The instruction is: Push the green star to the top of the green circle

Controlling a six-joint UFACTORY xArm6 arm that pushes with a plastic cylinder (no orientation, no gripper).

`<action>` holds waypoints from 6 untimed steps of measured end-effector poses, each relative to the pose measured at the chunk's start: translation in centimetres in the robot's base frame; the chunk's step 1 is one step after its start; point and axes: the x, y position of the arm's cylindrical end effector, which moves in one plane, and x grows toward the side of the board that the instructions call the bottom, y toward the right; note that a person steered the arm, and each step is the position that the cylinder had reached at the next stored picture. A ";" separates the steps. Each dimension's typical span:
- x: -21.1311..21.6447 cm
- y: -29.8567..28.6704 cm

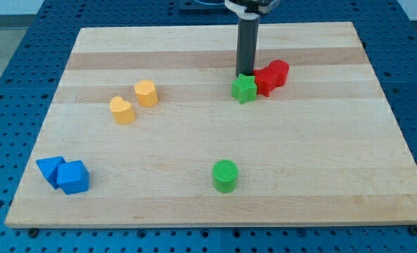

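Observation:
The green star (243, 89) lies on the wooden board, right of centre and towards the view's top. The green circle (225, 176) stands well below it, near the board's bottom edge. My tip (244, 74) rests just above the green star, touching or nearly touching its top edge. The dark rod rises straight up from there out of the view's top.
Two red blocks (271, 76) sit against the green star's right side. A yellow heart (122, 110) and a yellow hexagon (145, 93) lie at the left of centre. Two blue blocks (64, 174) sit at the bottom left. The board (321, 161) ends in blue perforated table.

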 end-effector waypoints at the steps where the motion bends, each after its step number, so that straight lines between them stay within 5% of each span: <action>1: 2.1 -0.1; 6: 11.2 -4.3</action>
